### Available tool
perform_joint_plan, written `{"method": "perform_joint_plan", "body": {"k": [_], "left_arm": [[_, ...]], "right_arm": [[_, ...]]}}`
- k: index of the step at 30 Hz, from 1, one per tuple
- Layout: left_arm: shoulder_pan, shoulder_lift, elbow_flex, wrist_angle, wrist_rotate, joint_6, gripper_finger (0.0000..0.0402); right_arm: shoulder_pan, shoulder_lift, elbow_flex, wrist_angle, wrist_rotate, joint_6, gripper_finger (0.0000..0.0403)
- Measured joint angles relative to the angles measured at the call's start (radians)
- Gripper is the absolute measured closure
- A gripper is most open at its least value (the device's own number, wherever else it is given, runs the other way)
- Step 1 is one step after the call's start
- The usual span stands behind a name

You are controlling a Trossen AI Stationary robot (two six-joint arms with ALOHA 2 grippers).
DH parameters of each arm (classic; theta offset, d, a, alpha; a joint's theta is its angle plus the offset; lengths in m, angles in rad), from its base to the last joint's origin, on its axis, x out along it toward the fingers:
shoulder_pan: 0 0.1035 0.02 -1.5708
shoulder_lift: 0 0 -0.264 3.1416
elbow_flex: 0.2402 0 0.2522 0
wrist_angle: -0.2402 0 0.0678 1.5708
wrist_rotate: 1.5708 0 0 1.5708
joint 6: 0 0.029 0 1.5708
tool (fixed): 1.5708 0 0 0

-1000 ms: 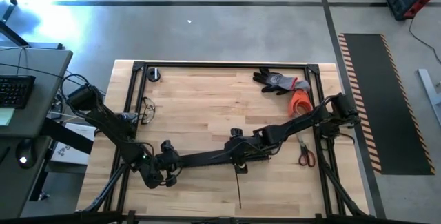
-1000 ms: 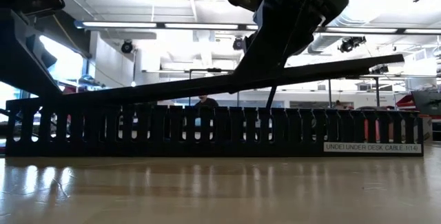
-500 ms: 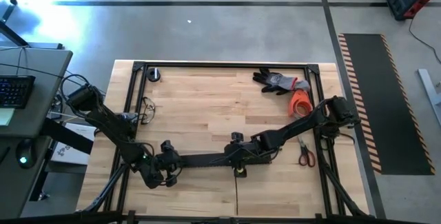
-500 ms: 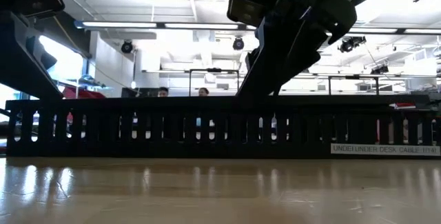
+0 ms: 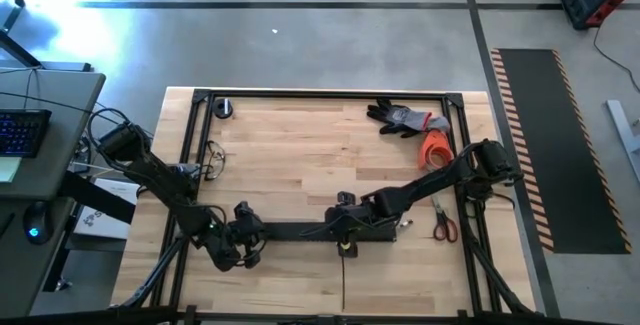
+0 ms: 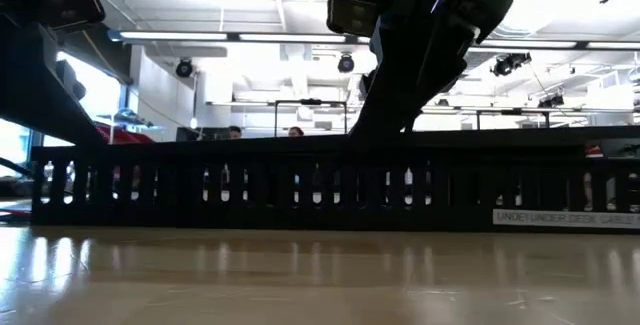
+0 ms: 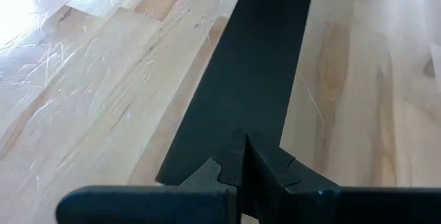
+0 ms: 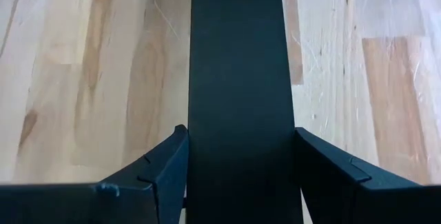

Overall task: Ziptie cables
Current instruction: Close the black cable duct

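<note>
Both claws are meeting at the black channel (image 6: 320,187): right gripper (image 8: 241,176) straddling its now-lowered cover strip (image 8: 238,79), left gripper (image 7: 241,169) pinched shut. Ziptie (image 5: 343,280) is lying nearby; cables unseen.

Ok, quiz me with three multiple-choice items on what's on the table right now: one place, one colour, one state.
1. Where are the scissors?
A. On the channel
B. By the glasses
C. Near the table's right edge

2. What colour is the roll next to the glove?
A. Blue
B. Orange
C. Green

3. How is the right gripper?
A. Open astride the cover strip
B. Shut on the scissors
C. Holding the glove

Answers:
1 C: the scissors lie on the table beside the right arm.
2 B: the roll by the glove is orange.
3 A: the right gripper has a finger on each side of the cover strip.
</note>
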Motion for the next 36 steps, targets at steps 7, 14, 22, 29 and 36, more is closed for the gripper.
{"method": "perform_joint_plan", "body": {"k": [7, 14, 22, 29, 36], "left_arm": [[0.019, 0.001, -0.001, -0.004, -0.027, -0.007, 0.0402], [0.043, -0.022, 0.026, -0.048, -0.087, -0.008, 0.0402], [0.128, -0.080, 0.083, 0.058, -0.091, 0.188, 0.0402], [0.192, -0.035, 0.082, 0.121, 0.009, 0.273, 0.0402], [0.171, -0.095, 0.090, 0.064, -0.010, 0.272, 0.0402]], "right_arm": [[0.003, 0.000, -0.006, -0.010, 0.002, 0.077, 0.0199], [0.007, 0.025, -0.004, 0.008, 0.025, 0.098, 0.0200], [0.007, 0.026, -0.005, 0.020, 0.026, 0.091, 0.0200], [0.007, 0.027, -0.005, 0.017, 0.026, 0.079, 0.0200], [0.007, -0.002, 0.013, -0.038, 0.026, 0.062, 0.0202]]}}
